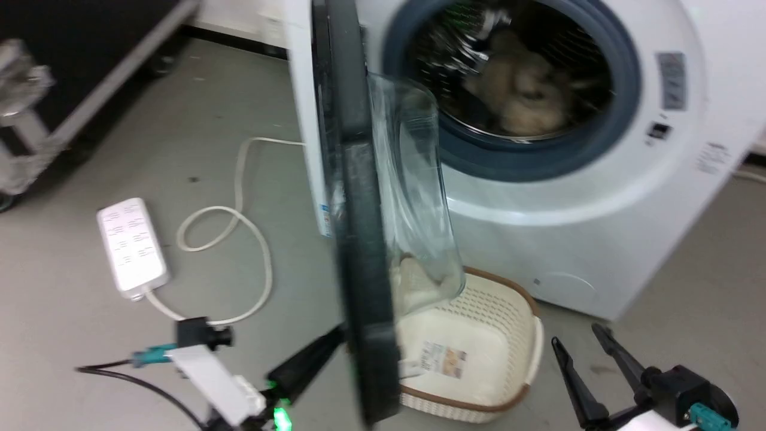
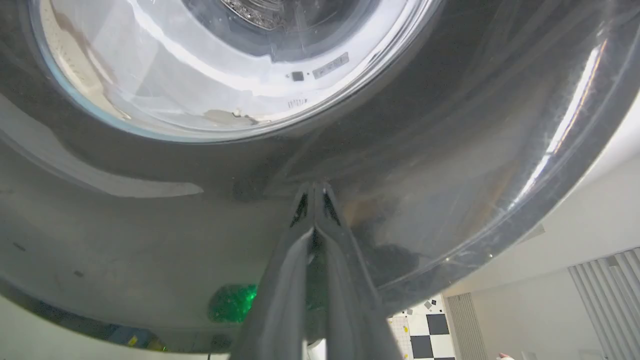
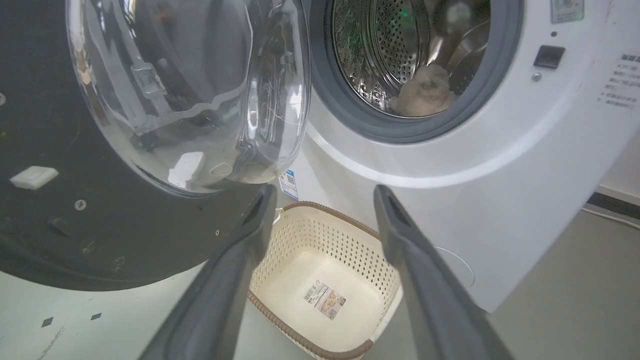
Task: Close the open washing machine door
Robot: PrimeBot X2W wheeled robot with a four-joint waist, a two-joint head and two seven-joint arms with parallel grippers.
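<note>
Nearest me, my left gripper (image 1: 338, 334) has its fingers pressed together, holding nothing, their tips against the glossy outer face of the washing machine door (image 1: 359, 239), low on it. My right gripper (image 1: 574, 335) hangs with fingers spread wide and empty, above the floor just beside the cream basket (image 1: 514, 311). The door stands open, edge-on to my head camera, its glass bowl over the basket. Beyond, the washing machine (image 1: 568, 239) shows its drum with a beige bundle (image 1: 520, 90) inside.
</note>
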